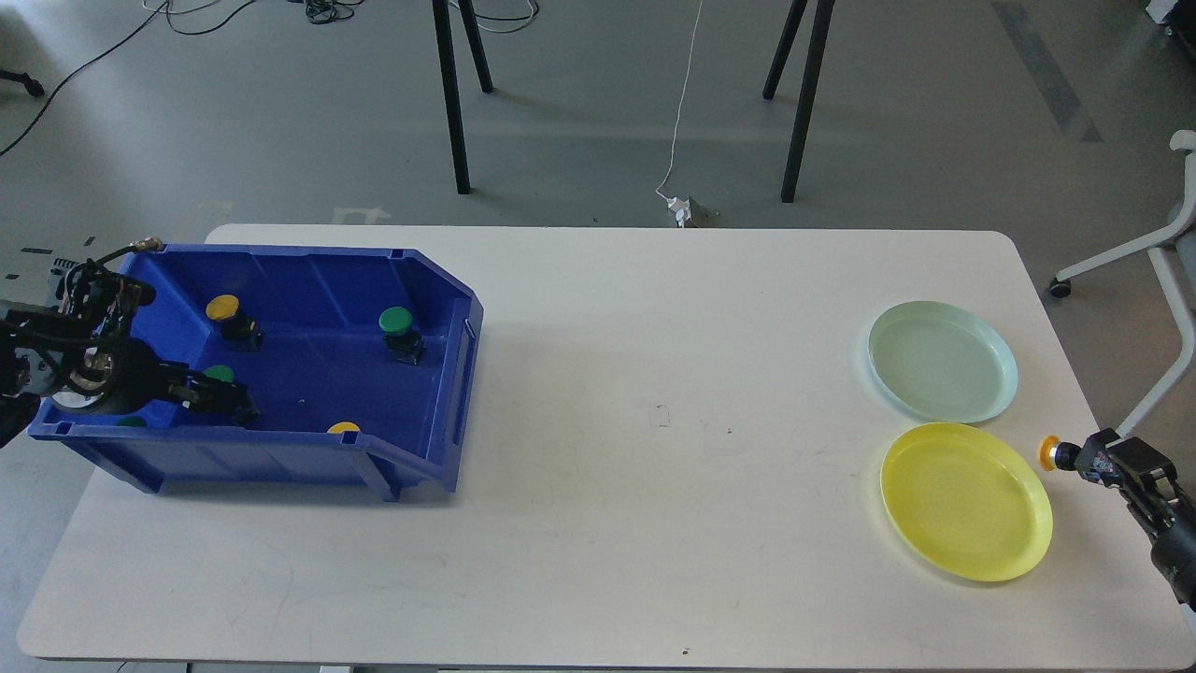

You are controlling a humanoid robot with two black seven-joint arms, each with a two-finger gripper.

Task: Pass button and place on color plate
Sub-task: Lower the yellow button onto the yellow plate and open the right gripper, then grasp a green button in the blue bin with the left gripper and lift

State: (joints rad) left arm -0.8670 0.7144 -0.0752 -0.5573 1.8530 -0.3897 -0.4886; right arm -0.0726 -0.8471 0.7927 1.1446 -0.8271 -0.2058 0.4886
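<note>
A blue bin [439,439] at the table's left holds a yellow button [222,307], a green button [396,322], another yellow button [344,427] and a green one [132,421], both half hidden by the near wall. My left gripper [222,400] is low inside the bin, right at a further green button [220,373]; its fingers are dark and I cannot tell them apart. My right gripper [1084,457] is shut on an orange-yellow button [1051,452], held just right of the yellow plate [965,500]. A pale green plate [942,360] lies behind it.
The white table [654,421] spans the view. The table's right edge is close under my right arm. A white chair base [1168,252] stands off the table at the right, and black stand legs [453,103] behind it.
</note>
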